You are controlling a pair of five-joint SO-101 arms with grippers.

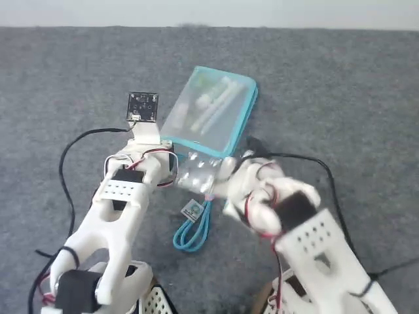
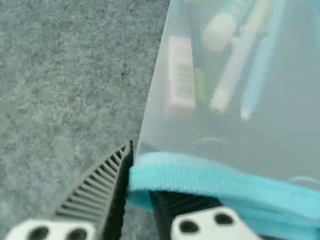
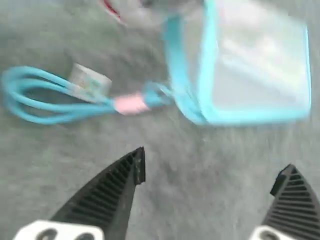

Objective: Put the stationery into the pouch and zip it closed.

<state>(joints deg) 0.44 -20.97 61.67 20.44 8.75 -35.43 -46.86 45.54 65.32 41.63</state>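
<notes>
One pouch [image 1: 209, 111] lies flat on the grey tabletop [image 1: 340, 85], toward the far middle and turned at a slant. It is translucent, with a teal band round its edge. The stationery [image 2: 220, 65] shows through the wall as blurred shapes: one blocky piece [image 2: 180, 75] and a few long pen-like sticks whose exact number cannot be told. One blue cord loop [image 1: 193, 232] trails from the pouch's near edge toward the arms. It carries one small tag [image 1: 192, 210], and one pink piece [image 3: 130, 104] sits where the cord meets the pouch.

There are two arms and two hands. The left hand [image 2: 142, 172] is at the pouch's near left corner. Its two black ribbed fingers [image 2: 107, 187] are pinched together on the teal band, one above it and one beneath, so this hand grips the pouch by its edge. The left arm stretches forward from the near left of the tabletop, its wrist low over the surface.

The right hand [image 3: 215, 165] is just short of the pouch's near edge, apart from it. Its fingers are spread wide, with nothing between them but bare tabletop. The pouch lies ahead of it and the cord loop off to one side. The right arm comes in from the near right, bent at the elbow, its wrist angled toward the pouch.
</notes>
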